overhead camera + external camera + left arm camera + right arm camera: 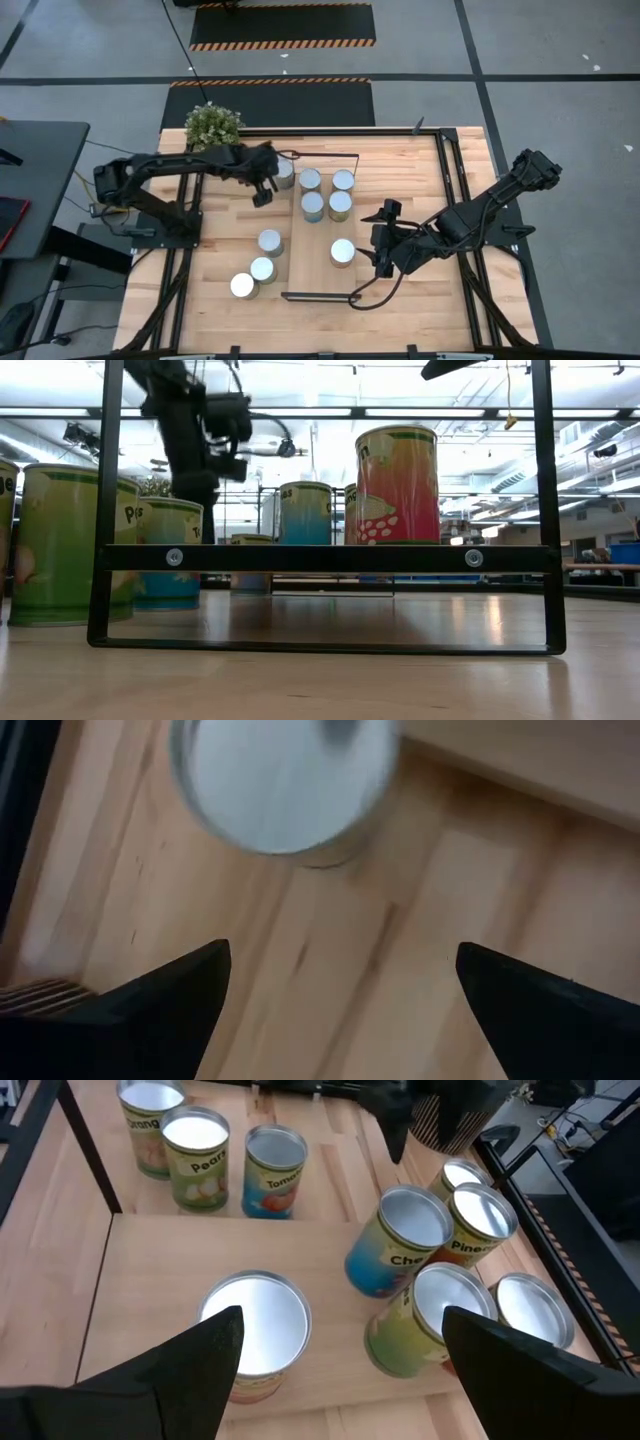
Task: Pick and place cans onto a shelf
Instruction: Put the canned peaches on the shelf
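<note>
Nearest: from my low camera, the black end bar (325, 557) of the shelf (318, 240) fills the front, with can labels showing behind it.
Worktop: pale wood planks (420, 310); the shelf lies along its middle, short ends toward the far and near edges.
Cans on shelf: I count four clustered (327, 193) at the far end and one alone (343, 252) toward the near end.
Cans off shelf: three (257, 267) on the worktop by the shelf's left long edge; one more (285, 174) at the shelf's far left corner.
Left gripper: (263, 188) just beside that corner can, fingers (160, 1005) spread wide, gripping nothing; its wrist view shows a blurred can top.
Right gripper: (384, 238) just right of the lone can, fingers (170, 1370) spread apart and empty.
Room: grey floor with striped mats (282, 27); a potted plant (213, 125) at the worktop's far left corner; ceiling lights beyond.
Hard to tell: whether the corner can sits on the shelf or on the worktop; labels are mostly cut off.
</note>
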